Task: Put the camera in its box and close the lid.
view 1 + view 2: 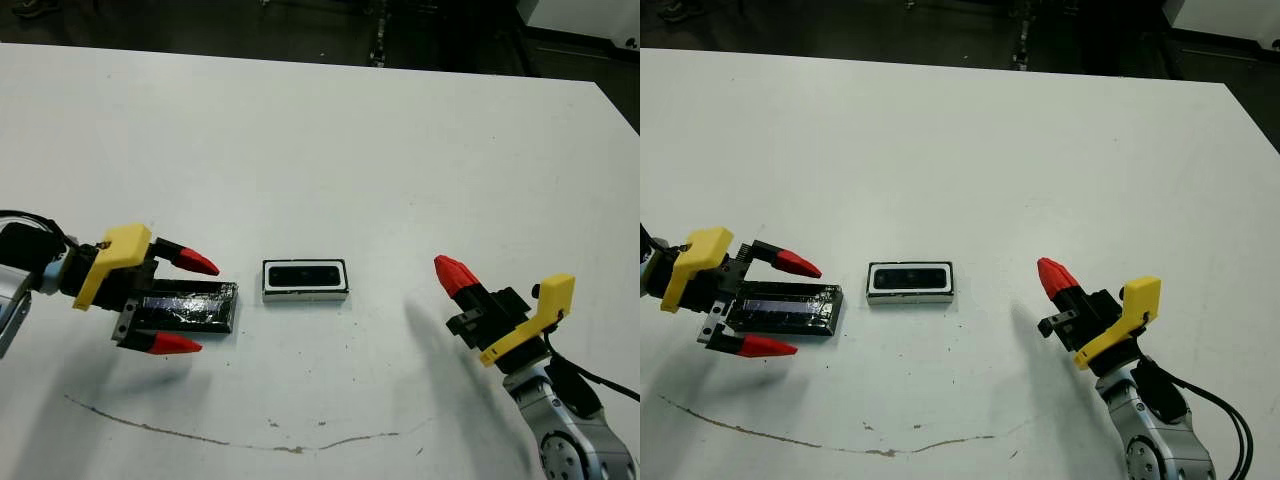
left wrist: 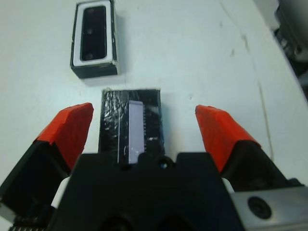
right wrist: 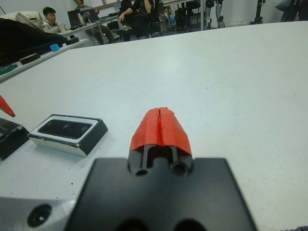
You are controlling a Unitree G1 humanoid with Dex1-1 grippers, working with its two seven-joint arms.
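Between the spread fingers of the left gripper (image 1: pixel 185 304) lies the lid (image 1: pixel 185 307), ungripped; camera (image 1: pixel 305 276) already sits in box (image 1: pixel 305 281) just beyond. Close squarely on the lid's long edges, lift level. Right gripper (image 1: pixel 452 273) pinched shut, idle.

Tabletop (image 1: pixel 330 130): white, with a thin brown curved mark. Box (image 1: pixel 305 293): white inner walls, dark rim. Camera (image 1: pixel 305 276): glossy black. Lid (image 1: pixel 190 307): shiny crinkled black. Left end effector (image 1: pixel 180 302) and right end effector (image 1: pixel 452 272): red tips, yellow brackets.
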